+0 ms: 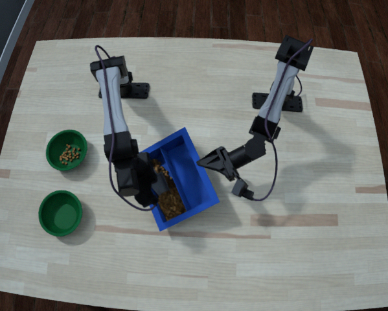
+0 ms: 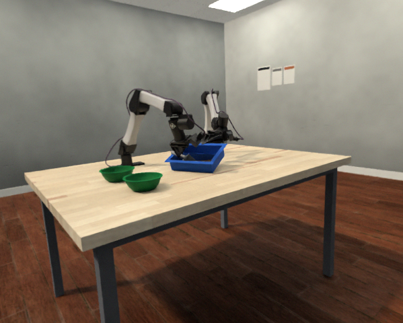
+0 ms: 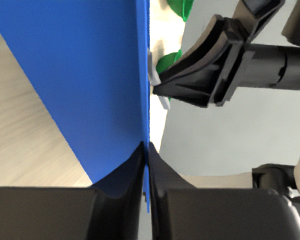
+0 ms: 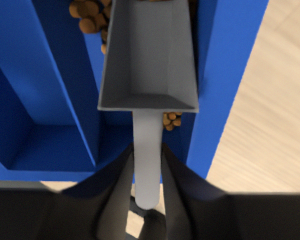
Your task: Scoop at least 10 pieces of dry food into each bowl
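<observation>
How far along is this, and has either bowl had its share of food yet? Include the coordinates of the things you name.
One bowl (image 1: 48, 157) (image 2: 116, 176) (image 3: 167, 62) looks done, clearly holding over ten pieces; the other bowl (image 1: 62, 214) (image 2: 142, 183) (image 3: 182, 7) is empty. In hand: the right gripper (image 1: 151, 184) (image 2: 181, 154) (image 3: 152, 85) (image 4: 148, 145) holds the scoop (image 1: 160, 183) (image 2: 188, 157) (image 3: 151, 67) (image 4: 149, 55) in the box (image 1: 207, 177) (image 2: 194, 165) (image 3: 105, 75) (image 4: 230, 65), whose rim the left gripper (image 1: 199, 162) (image 2: 203, 141) (image 3: 146, 144) pinches. Left: fill the empty bowl, leave the box flat, lay down the scoop.

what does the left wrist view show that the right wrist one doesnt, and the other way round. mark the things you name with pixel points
Only the left wrist view: parts of the green bowls (image 1: 60, 212) (image 2: 142, 182) (image 3: 168, 62) and the left hand (image 1: 199, 163) (image 2: 203, 141) (image 3: 146, 144) at the box rim.

Only the right wrist view: food (image 1: 171, 205) (image 4: 88, 24) and the divider (image 1: 174, 177) (image 4: 72, 95).

Both: the box (image 1: 212, 192) (image 2: 192, 167) (image 3: 90, 60) (image 4: 230, 75), scoop (image 1: 160, 184) (image 2: 188, 157) (image 3: 152, 72) (image 4: 147, 170), right hand (image 1: 151, 190) (image 2: 180, 155) (image 3: 156, 90) (image 4: 148, 150) and table (image 1: 287, 267) (image 2: 264, 170) (image 3: 20, 125) (image 4: 270, 100).
</observation>
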{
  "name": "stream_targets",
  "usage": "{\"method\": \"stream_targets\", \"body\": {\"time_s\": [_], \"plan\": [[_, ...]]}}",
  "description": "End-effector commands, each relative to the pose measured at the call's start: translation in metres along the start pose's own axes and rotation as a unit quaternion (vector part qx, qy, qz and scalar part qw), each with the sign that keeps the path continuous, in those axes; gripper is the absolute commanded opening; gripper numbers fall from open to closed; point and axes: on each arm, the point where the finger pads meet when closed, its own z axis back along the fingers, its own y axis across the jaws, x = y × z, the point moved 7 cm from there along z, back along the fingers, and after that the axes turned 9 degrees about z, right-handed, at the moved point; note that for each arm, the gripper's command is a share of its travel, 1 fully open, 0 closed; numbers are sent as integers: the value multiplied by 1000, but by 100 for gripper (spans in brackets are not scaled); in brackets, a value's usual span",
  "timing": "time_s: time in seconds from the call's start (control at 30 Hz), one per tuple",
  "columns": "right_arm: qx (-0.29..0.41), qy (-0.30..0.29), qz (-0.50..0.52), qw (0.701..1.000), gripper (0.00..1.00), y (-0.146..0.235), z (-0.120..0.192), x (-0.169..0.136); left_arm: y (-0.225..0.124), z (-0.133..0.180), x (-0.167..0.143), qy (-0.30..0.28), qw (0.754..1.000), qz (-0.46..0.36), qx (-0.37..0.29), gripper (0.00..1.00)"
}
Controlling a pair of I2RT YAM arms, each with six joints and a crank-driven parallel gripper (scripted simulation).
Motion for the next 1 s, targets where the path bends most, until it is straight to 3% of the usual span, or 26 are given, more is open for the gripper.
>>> {"method": "stream_targets", "body": {"time_s": [0.0, 0.2, 0.97], "plan": [[-14, -55, 20, 998, 0, 5, 9, 11, -35, 4, -1, 2, 998, -42, -48, 0], [-17, -41, 18, 999, 0, -2, 7, 10, -35, 4, -1, 2, 998, -42, -48, 0], [-23, -109, 22, 994, 0, 1, -5, 23, -35, 4, -1, 2, 998, -42, -48, 0]]}}
